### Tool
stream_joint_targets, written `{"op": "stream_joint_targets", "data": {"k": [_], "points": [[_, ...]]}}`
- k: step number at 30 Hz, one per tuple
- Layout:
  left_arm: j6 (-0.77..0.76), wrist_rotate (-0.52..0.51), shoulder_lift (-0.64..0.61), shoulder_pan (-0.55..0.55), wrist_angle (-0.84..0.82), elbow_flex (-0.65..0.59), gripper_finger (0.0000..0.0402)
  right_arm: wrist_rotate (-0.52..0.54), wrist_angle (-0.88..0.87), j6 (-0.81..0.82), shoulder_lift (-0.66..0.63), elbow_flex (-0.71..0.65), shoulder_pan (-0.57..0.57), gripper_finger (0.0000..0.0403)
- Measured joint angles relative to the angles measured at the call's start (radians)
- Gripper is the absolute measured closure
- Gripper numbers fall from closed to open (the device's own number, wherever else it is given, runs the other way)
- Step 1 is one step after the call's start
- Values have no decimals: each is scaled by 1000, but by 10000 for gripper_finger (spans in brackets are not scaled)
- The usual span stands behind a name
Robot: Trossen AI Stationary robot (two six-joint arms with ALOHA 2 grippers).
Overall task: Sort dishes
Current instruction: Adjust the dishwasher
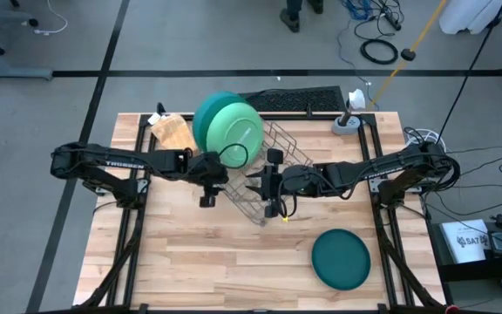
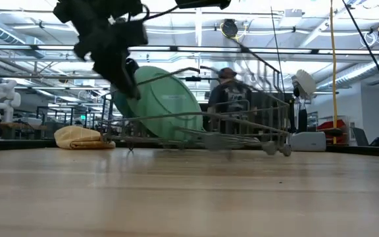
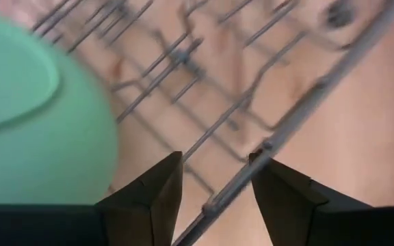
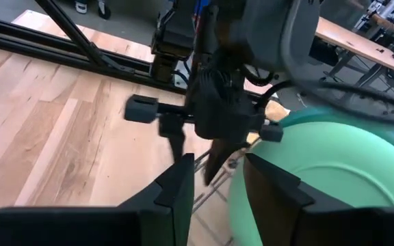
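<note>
Overhead, level and wrist views of 2 arms meeting at a grey wire rack [image 1: 268, 170] on the wooden counter [image 1: 216, 262].

Left hand [image 1: 209, 181]: positioned at the rack's near edge, directly beside a light green plate [image 1: 231, 131]. In its own wrist view the 2 fingers [image 3: 152, 198] stand apart with a rack wire running between them; contact between fingers and wire cannot be determined, so the hand reads as spread around the wire rather than pinching it. In the level view this hand [image 2: 127, 79] hangs in front of the light green plate [image 2: 166, 105].

Right hand [image 1: 264, 185]: positioned at the opposite side of the rack from the left hand, the 2 hands facing each other across the wires. Its wrist view shows the 2 fingers [image 4: 176, 188] apart, with the left hand [image 4: 200, 154] beyond them and the light green plate [image 4: 327, 184] just beside them; nothing is visibly held.

Dishes: the light green plate leans tilted in the rack, with a teal plate [image 1: 206, 113] directly behind it, on the left arm's side. A dark green plate [image 1: 341, 259] lies flat on the counter, well apart from both hands, on the right arm's side.

Other items: a tan waffle-textured lump [image 1: 172, 131] rests on the counter beyond the left hand, near the plates. A person [image 2: 230, 92] is visible in the room behind the rack.
</note>
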Motion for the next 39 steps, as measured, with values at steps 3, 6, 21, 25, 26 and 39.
{"op": "stream_joint_targets", "data": {"k": [3,6,21,25,26,39], "points": [[-92,65,11,-29,111,2,220,0,1,0,0,0,0,284],[-138,67,31,-57,179,2,220,0,1,0,0,0,0,284],[-34,-25,5,-105,-17,146,220,-7,-80,231,-10,0,12,284],[-13,-85,-18,-105,-168,191,220,-72,-204,314,-9,0,22,282],[-9,-96,-19,-104,-201,191,220,-90,-228,338,-9,0,26,281],[91,-192,-8,-48,-387,190,220,-182,-321,446,5,0,87,277]]}}
